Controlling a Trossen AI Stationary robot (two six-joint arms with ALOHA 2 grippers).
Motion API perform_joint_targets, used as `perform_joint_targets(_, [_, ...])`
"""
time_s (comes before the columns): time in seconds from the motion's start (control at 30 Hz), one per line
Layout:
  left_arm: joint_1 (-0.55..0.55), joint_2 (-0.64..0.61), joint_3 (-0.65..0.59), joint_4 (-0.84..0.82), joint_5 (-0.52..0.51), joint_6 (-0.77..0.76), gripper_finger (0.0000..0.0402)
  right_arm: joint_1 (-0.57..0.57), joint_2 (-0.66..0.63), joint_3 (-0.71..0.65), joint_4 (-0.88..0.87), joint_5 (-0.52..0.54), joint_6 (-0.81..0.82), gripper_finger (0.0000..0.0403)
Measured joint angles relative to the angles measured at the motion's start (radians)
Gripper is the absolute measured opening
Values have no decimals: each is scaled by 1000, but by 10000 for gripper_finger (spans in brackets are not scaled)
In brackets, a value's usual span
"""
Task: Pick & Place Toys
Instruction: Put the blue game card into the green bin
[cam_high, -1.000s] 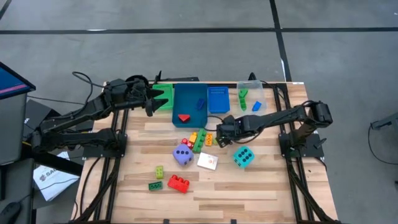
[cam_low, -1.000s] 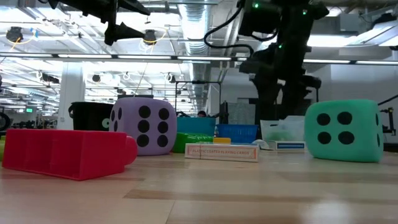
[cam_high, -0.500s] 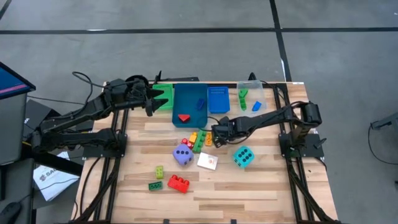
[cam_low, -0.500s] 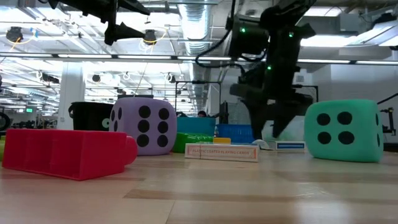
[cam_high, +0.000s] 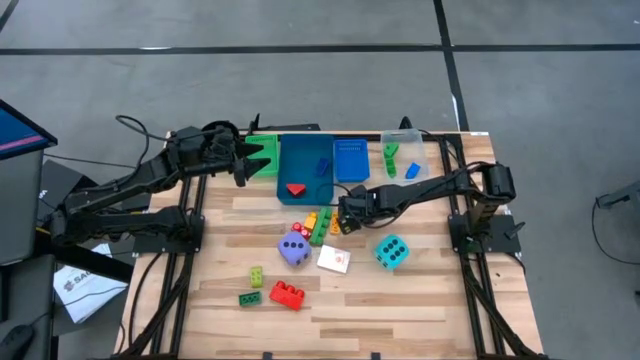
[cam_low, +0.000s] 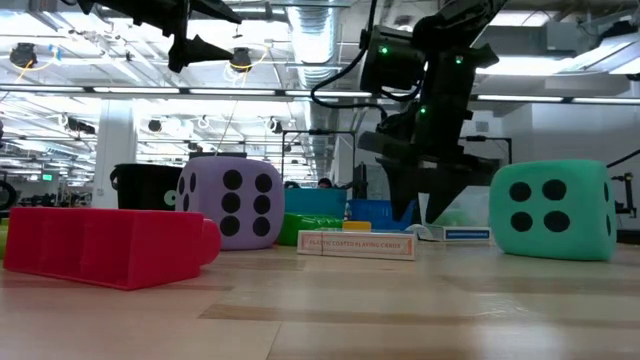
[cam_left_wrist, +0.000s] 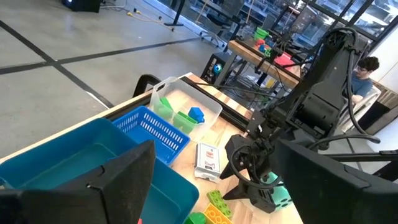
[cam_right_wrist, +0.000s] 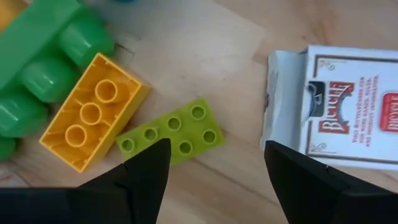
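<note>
Toys lie scattered mid-table, and the one that matters now is the small lime-green flat brick (cam_right_wrist: 173, 135), which sits on the wood directly ahead of the right gripper (cam_right_wrist: 214, 165), framed in the gap between its two dark fingers, which stand spread with nothing between them. Its long axis runs slantwise to the line joining the fingertips, so I judge the wrist would want a good turn before the jaws could close across the short side. Just beside it lies the yellow brick (cam_right_wrist: 93, 110), almost touching one corner, with the green brick (cam_right_wrist: 43, 62) beyond that; on the other side, apart from it, is the card box (cam_right_wrist: 348, 112). From above, the right gripper (cam_high: 345, 212) is poised over the cluster of bricks in front of the blue tray (cam_high: 305, 150), clearly the nearer arm. The left gripper (cam_high: 247, 168) waits by the green tray (cam_high: 268, 148) at the table's far edge, fingers wide apart and empty. The risk I see is a finger nudging the yellow brick on descent.
</note>
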Motion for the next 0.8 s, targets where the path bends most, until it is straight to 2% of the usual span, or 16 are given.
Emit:
perform_joint_targets(0.27, [0, 0, 0, 0, 0, -2, 324, 1, 0, 0, -3, 1, -8, 255])
perform_joint_targets(0.47, [0, 0, 0, 0, 1, -76, 324, -8, 0, 0, -3, 1, -12, 255])
perform_joint_targets(0.8, [0, 0, 0, 0, 1, -77, 324, -37, 0, 0, -2, 31, -91, 255])
